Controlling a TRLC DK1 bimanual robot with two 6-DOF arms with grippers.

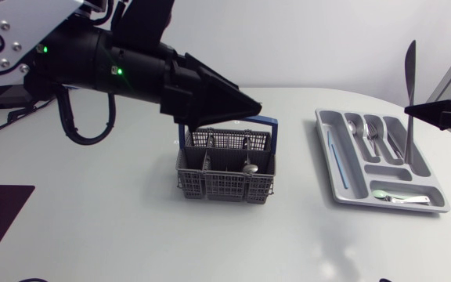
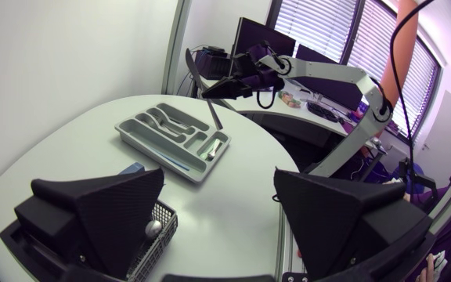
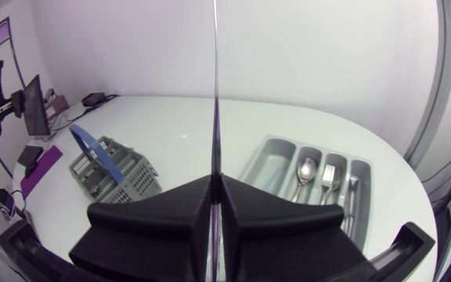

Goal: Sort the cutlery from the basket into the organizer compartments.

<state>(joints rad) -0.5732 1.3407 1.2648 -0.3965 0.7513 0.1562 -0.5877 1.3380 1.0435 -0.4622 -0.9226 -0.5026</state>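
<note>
**Knife (image 1: 410,82) clamped on end over the organizer (image 1: 437,205); left claw (image 2: 218,188) spread above the basket (image 1: 225,184)**

The right claw (image 1: 410,112) comes in from 3 o'clock in the head view. Its two fingers are pressed together on the knife, which stands upright with its lower end over the organizer's 3 o'clock side.

The grey organizer lies on the white counter (image 1: 131,235) at 3 o'clock from the basket, well apart from it. Spoons (image 1: 353,125) and forks (image 1: 374,131) lie in its long middle slots. A slim blue piece (image 1: 333,157) lies in the 9 o'clock slot, and a small spoon (image 1: 398,197) in the cross slot at 6 o'clock.

The left claw's fingers stand wide apart with nothing between them, above the basket's blue handle (image 3: 91,147). The grey mesh basket sits near the counter's middle. A spoon (image 1: 249,167) stands bowl up in its 3 o'clock half.
</note>
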